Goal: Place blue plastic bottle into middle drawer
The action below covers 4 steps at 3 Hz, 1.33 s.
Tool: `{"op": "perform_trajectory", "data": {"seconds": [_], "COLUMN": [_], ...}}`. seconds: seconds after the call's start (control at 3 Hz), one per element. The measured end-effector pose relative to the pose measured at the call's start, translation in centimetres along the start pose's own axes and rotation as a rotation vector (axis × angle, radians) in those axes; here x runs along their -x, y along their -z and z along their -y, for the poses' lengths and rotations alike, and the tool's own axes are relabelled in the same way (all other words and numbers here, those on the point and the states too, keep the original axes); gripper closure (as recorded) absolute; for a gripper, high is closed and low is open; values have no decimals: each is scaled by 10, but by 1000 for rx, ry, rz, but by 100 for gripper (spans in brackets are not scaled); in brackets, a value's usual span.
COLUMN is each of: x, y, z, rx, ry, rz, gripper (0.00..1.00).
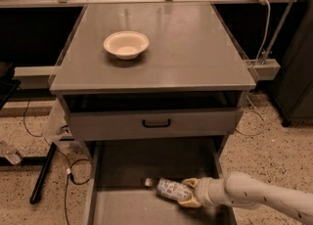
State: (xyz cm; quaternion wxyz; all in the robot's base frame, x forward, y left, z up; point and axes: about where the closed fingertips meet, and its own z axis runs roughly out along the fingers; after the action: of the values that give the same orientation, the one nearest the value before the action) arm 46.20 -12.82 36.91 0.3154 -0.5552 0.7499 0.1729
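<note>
Camera view: the end effector point(190, 193) grips the bottle point(172, 190) low inside the open drawer point(127, 163), near its right wall. Risk: released while tilted, the bottle may roll.

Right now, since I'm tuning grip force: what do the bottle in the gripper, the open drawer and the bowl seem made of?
Open drawer: probably painted sheet metal, flat matte grey floor, thin walls. Blue plastic bottle: likely thin clear plastic, see-through body, pale printed label; the gripper holds it inside that drawer. Bowl: off-white, matte; paper or plastic, unclear.
</note>
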Motion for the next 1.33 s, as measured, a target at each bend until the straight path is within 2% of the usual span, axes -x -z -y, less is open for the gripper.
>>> {"op": "perform_trajectory", "data": {"seconds": [1.0,1.33], "x": [0,0], "y": [0,0], "z": [0,0], "rx": [0,0], "ry": [0,0], "rz": [0,0], "gripper": [12,0]}}
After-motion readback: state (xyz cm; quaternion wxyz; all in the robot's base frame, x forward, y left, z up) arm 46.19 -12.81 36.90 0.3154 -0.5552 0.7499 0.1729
